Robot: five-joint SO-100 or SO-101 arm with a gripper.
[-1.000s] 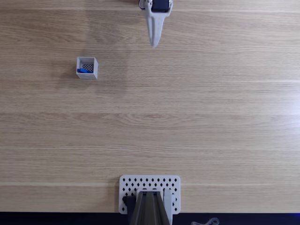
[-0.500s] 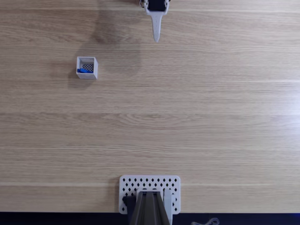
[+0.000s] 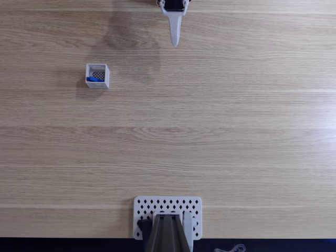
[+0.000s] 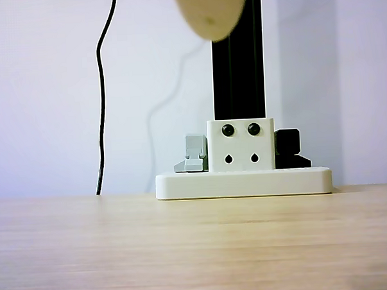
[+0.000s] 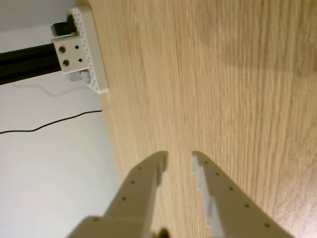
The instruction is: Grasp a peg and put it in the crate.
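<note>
From the fixed view, the crate (image 3: 97, 75) sits on the table (image 3: 220, 121) out toward ten o'clock, and the blue peg (image 3: 94, 79) lies inside it, along the wall nearest the bottom of that view. The gripper (image 3: 174, 44) hangs at twelve o'clock by the top edge, well apart from the crate, its pale tip pointing toward six. In the wrist view the gripper (image 5: 179, 159) shows its two fingers (image 5: 142, 181) slightly parted, a narrow gap between them and nothing pinched; bare wood lies beneath. At six o'clock in the fixed view stands the perforated plate (image 3: 168, 208) with a dark post (image 3: 167, 235) rising from it; in the other view the same plate (image 4: 243, 182) carries the black post (image 4: 238, 53), with a thin black cable (image 4: 101, 91) hanging at nine o'clock.
</note>
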